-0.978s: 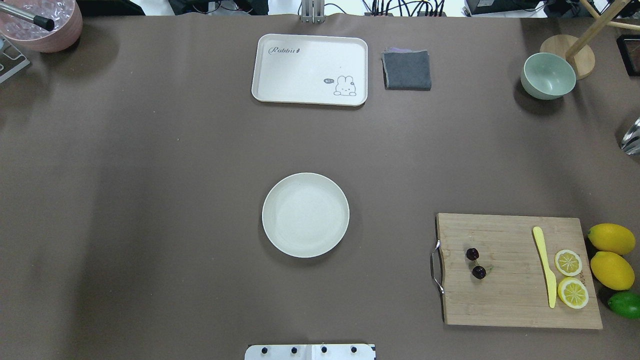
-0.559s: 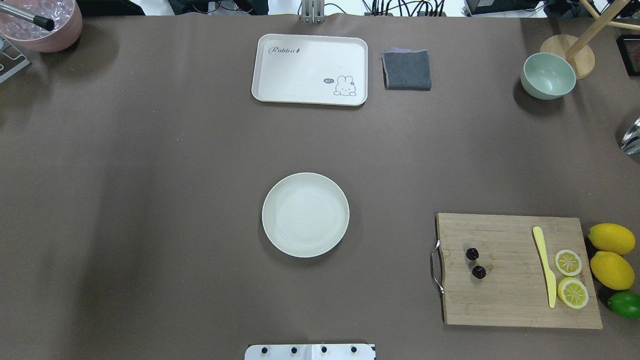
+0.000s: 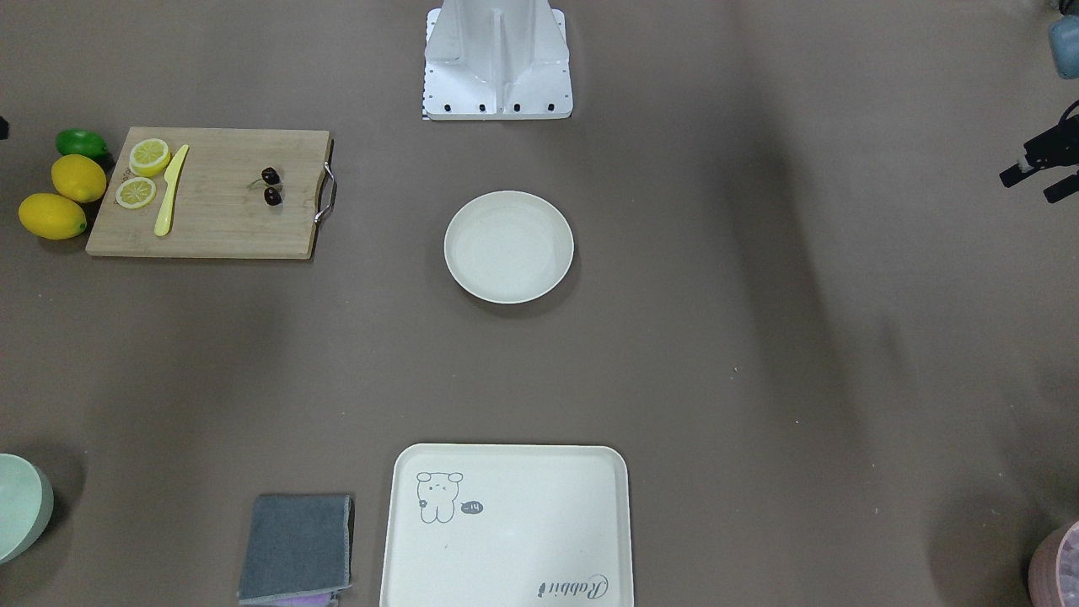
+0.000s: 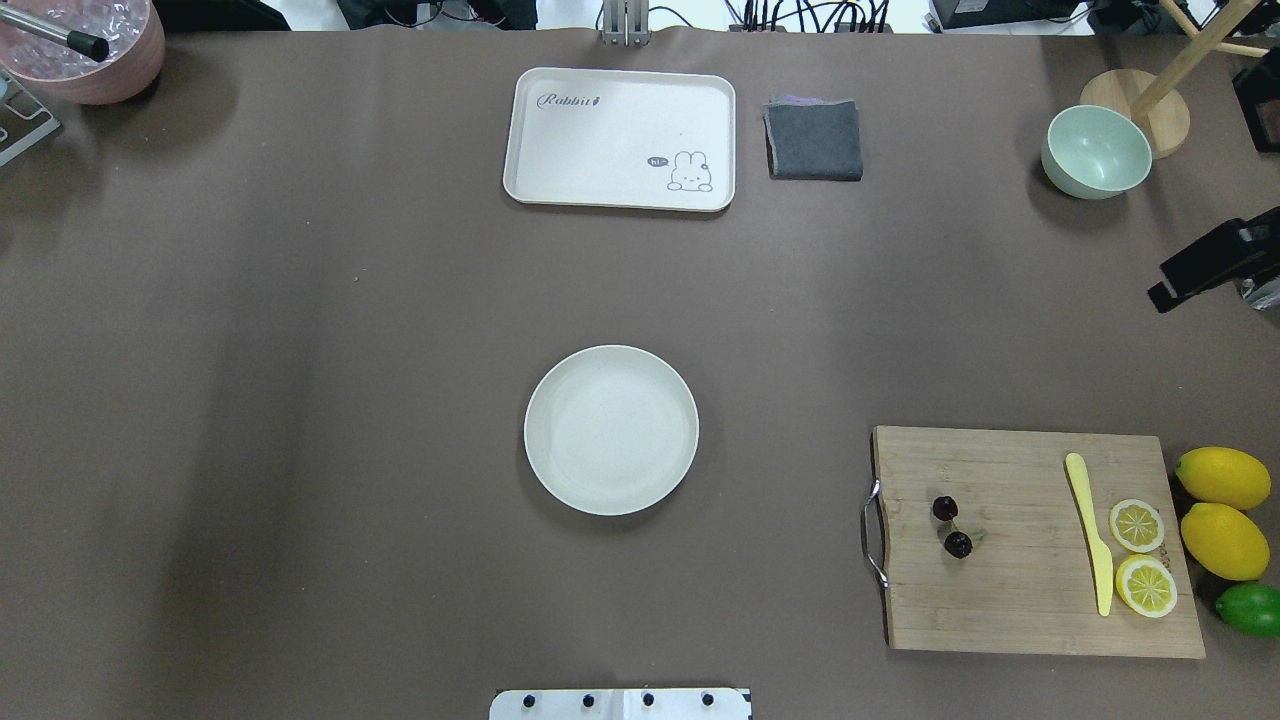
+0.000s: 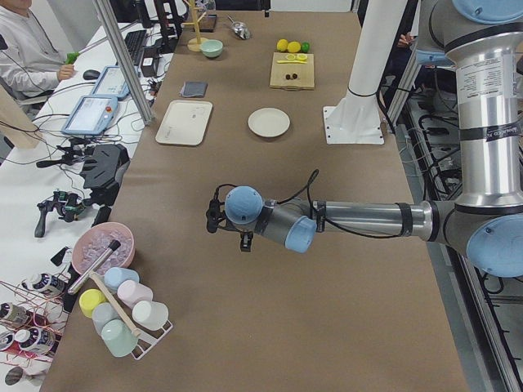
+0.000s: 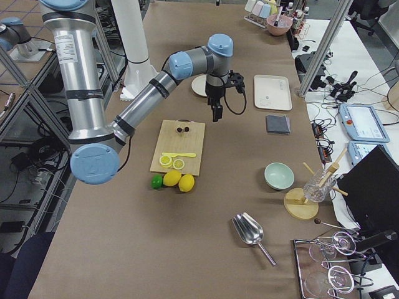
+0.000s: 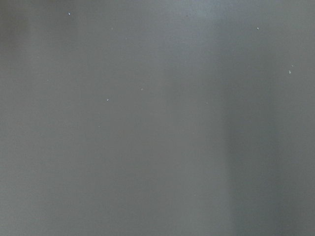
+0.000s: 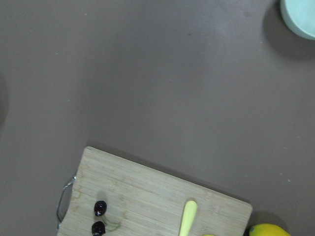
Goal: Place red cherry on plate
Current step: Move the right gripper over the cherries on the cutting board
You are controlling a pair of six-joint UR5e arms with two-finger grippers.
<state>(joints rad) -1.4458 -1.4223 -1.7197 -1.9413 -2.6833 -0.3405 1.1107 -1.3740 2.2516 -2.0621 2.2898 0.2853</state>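
The red cherry (image 4: 958, 544), a dark pair on green stems, lies on the left part of a wooden cutting board (image 4: 1030, 590) at the table's near right. It also shows at the bottom of the right wrist view, cherry (image 8: 98, 228). The plate (image 4: 611, 430), round, off-white and bare, sits mid-table left of the board. My right gripper (image 4: 1160, 295) pokes in at the right edge, high above the table; I cannot tell if it is open or shut. My left gripper (image 3: 1025, 189) hovers far off at the other end, its two dark fingers apart and holding nothing.
On the board lie a yellow knife (image 4: 1088, 530) and two lemon halves (image 4: 1137, 525); whole lemons (image 4: 1222, 478) and a lime (image 4: 1250, 608) sit beside it. A rabbit tray (image 4: 620, 140), grey cloth (image 4: 814, 140), green bowl (image 4: 1097, 150) and pink ice bowl (image 4: 85, 50) line the far side.
The dark tip of my right gripper has come into the overhead view at the right edge. The cherry, the plate and everything on the board have stayed put.
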